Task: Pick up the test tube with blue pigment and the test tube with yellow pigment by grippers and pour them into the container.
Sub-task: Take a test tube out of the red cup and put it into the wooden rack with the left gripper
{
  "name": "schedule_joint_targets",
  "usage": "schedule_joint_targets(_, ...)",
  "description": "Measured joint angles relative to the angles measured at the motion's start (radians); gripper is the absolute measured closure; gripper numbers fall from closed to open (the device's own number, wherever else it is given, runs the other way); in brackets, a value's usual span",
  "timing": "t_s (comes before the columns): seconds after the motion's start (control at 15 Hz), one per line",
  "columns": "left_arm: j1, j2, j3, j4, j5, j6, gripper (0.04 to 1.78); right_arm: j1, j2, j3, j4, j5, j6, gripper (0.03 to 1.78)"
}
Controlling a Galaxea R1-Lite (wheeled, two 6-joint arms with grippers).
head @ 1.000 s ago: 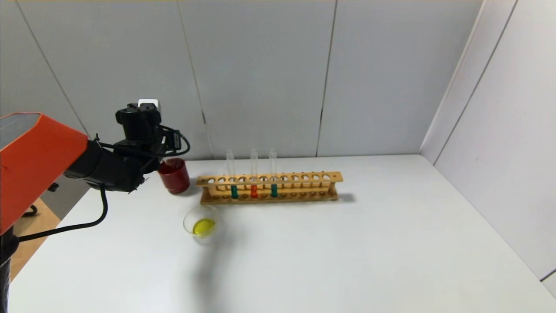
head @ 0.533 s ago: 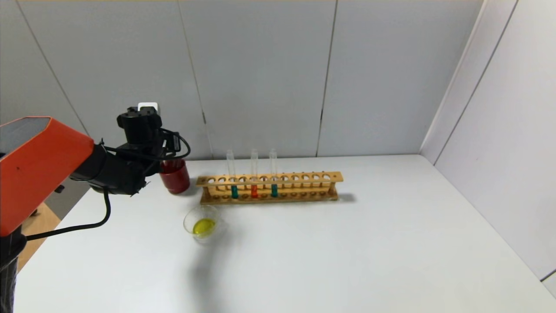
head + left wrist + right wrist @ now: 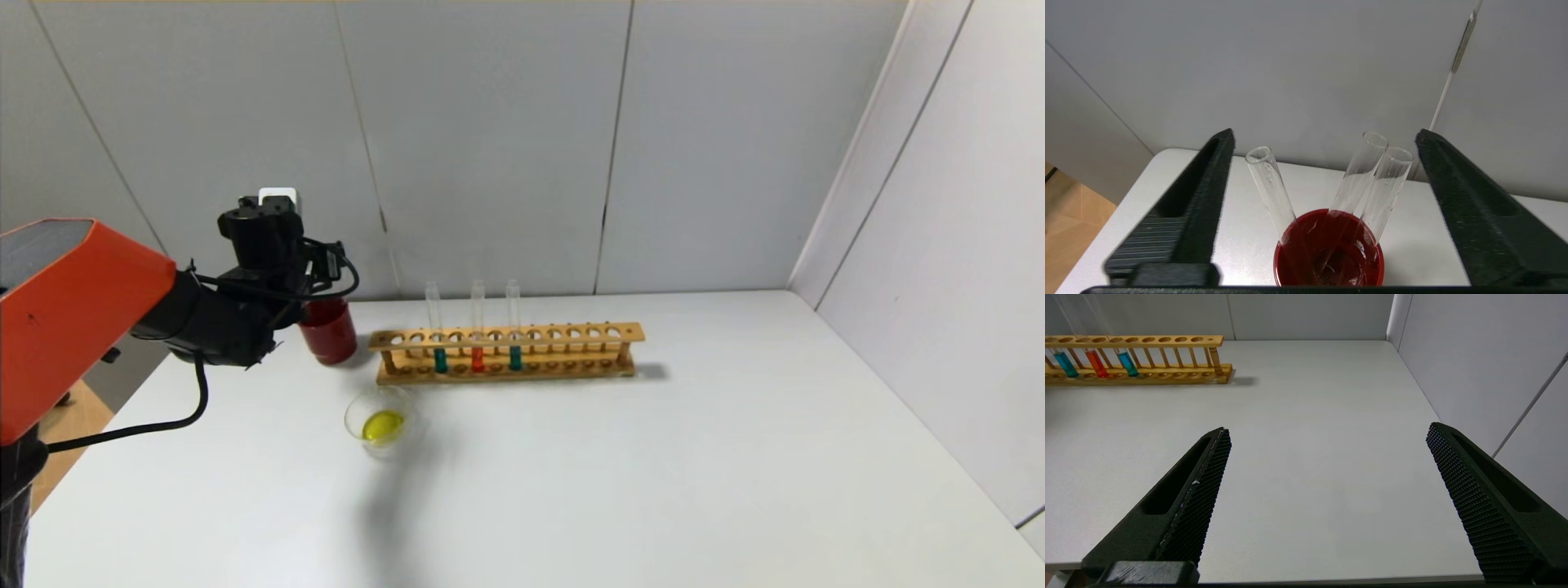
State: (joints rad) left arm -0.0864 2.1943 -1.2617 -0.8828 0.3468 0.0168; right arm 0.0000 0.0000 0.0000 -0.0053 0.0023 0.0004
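Two test tubes with blue pigment [image 3: 440, 359] [image 3: 515, 358] stand in the wooden rack [image 3: 571, 333], with an orange-red tube [image 3: 478, 359] between them. No tube holding yellow pigment shows; yellow liquid lies in the container [image 3: 382, 420], a low clear beaker in front of the rack's left end. My left gripper [image 3: 304, 278] is open and empty, its jaws wide apart on either side of the red cup [image 3: 1329, 249]. Three empty tubes [image 3: 1271, 188] lean in that cup, untouched. My right gripper [image 3: 1329, 428] is open and empty, high over the table's near right part.
The red cup [image 3: 328, 335] stands just left of the rack, close to the back wall. The rack also shows in the right wrist view [image 3: 1167, 339]. Wall panels close the table at the back and right. A table edge runs at the left under my left arm.
My left arm has hardly moved. Its gripper has opened at the red cup. The tubes, rack and beaker have not moved.
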Motion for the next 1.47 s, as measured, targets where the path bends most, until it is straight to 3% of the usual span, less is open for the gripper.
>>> schedule_joint_targets(0.27,-0.013,-0.091,0.002,0.056,-0.004,0.011,0.07,0.000,0.000,0.000,0.000,0.000,0.000,0.06)
schedule_joint_targets(0.6,-0.065,-0.319,0.033,0.309,-0.053,0.007,0.07,0.000,0.000,0.000,0.000,0.000,0.000,0.06)
schedule_joint_targets(1.0,-0.158,-0.577,0.258,0.542,-0.053,0.006,0.07,0.000,0.000,0.000,0.000,0.000,0.000,0.06)
schedule_joint_targets(1.47,-0.282,-0.680,0.477,0.543,-0.050,-0.096,0.07,0.000,0.000,0.000,0.000,0.000,0.000,0.06)
